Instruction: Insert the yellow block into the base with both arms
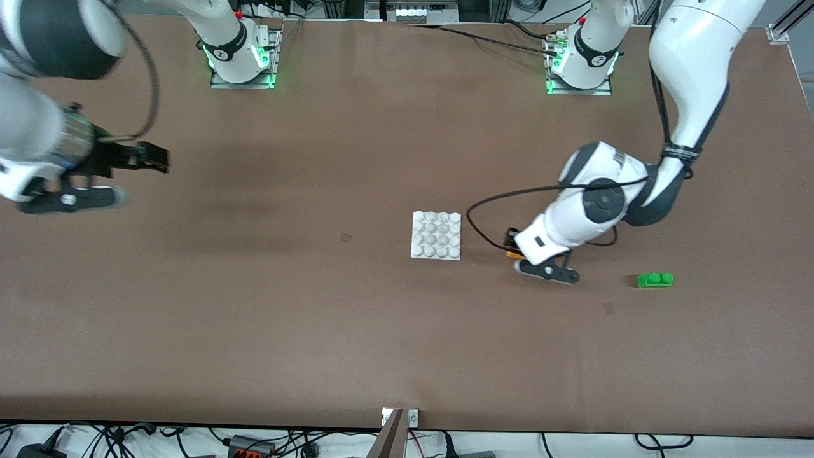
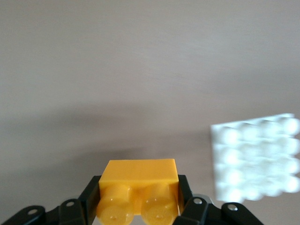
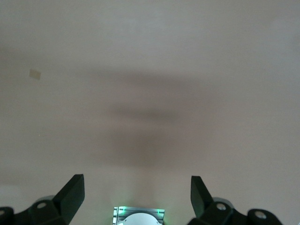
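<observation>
Meanwhile, left tool (image 2: 138, 206) grips yellow block (image 2: 139, 188) beside base (image 1: 436, 235).

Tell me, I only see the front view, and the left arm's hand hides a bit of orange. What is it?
Observer: A yellow block with two round studs. The left gripper has its jaws shut on it.
Child: Is the white plate close to it?
Observer: Yes. In the left wrist view the white plate lies on the table just past the block, with nothing on its studs.
Child: What is the other hand doing?
Observer: The right gripper hangs over bare table at the right arm's end, jaws wide open with nothing between them. That arm is moving.
Child: Is the green block in those close pictures?
Observer: No, only your view shows the green block.
</observation>
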